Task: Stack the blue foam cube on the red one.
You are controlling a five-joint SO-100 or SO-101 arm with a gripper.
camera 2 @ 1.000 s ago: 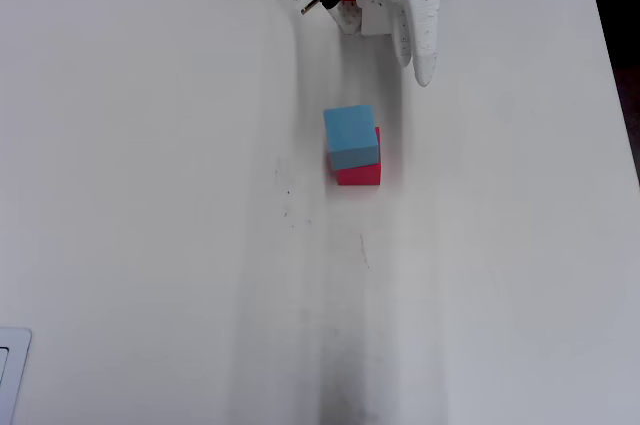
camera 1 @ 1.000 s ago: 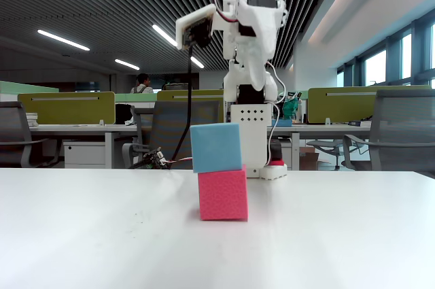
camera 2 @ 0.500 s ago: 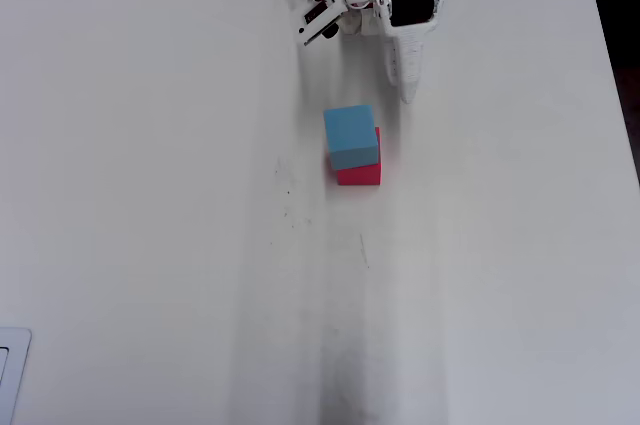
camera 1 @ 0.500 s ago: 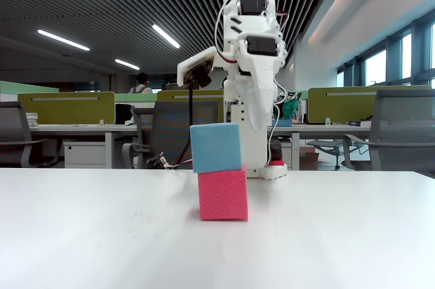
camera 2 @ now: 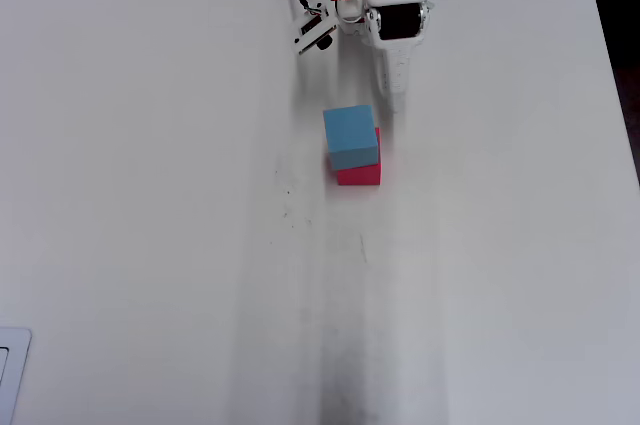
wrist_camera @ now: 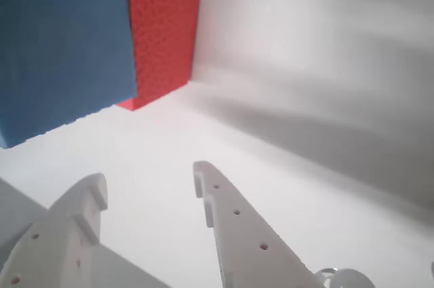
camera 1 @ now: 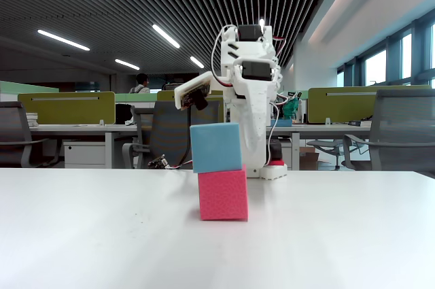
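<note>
Fixed view, left to right: green office partitions and a grey chair (camera 1: pixel 15 141) in the background; at centre, on the white table (camera 1: pixel 102 234), the blue foam cube (camera 1: pixel 216 147) resting on the red cube (camera 1: pixel 223 194); behind them the white arm (camera 1: pixel 248 98); at right, a second chair (camera 1: pixel 401 129). No readable writing or brand appears in any view.

The blue cube sits squarely upright but offset toward the left of the red cube, overhanging that edge slightly. Neither cube has a long axis; faces run roughly parallel to the table edges, as the overhead view shows (blue cube (camera 2: pixel 350 136), red cube (camera 2: pixel 362 174)), with a strip of red exposed at the right and near sides. Both surfaces are matte and finely porous; the red face shows a sponge-like dimple pattern in the wrist view (wrist_camera: pixel 163 44), the blue face (wrist_camera: pixel 61 44) a finer grain.

The gripper (wrist_camera: pixel 149 183), of white perforated plastic, stands with its jaws parted and empty, clear of the stack.

In the overhead view, the arm (camera 2: pixel 385 5) lies at the table's far edge, near the stack but apart from it.
</note>
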